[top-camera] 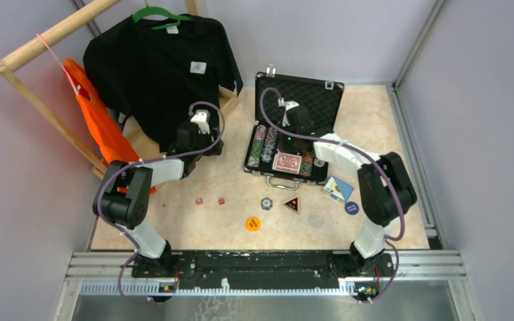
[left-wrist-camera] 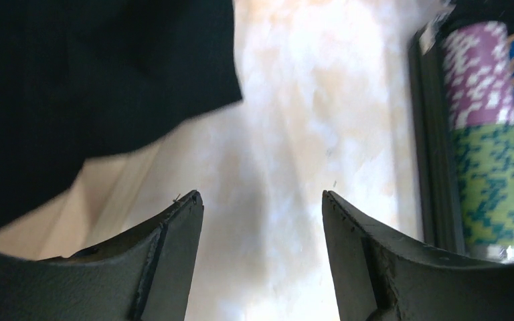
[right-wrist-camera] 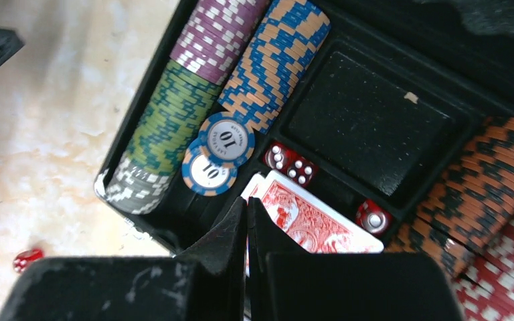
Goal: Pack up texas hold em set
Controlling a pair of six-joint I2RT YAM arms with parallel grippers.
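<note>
Marbled tabletop [top-camera: 194, 224]: black T-shirt [top-camera: 154, 73] beside wide left pincer [left-wrist-camera: 261, 200], closed right pincer [right-wrist-camera: 246, 210] above case [top-camera: 322, 100].

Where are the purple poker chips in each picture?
Top external: the purple chips are at the far end of the leftmost row in the open case.
Left wrist: the purple chips are at the upper right, just inside the case wall.
Right wrist: the purple chips are at the top, left of the middle.
Shared landmark: the green chips sit right next to them in the same row.
</note>
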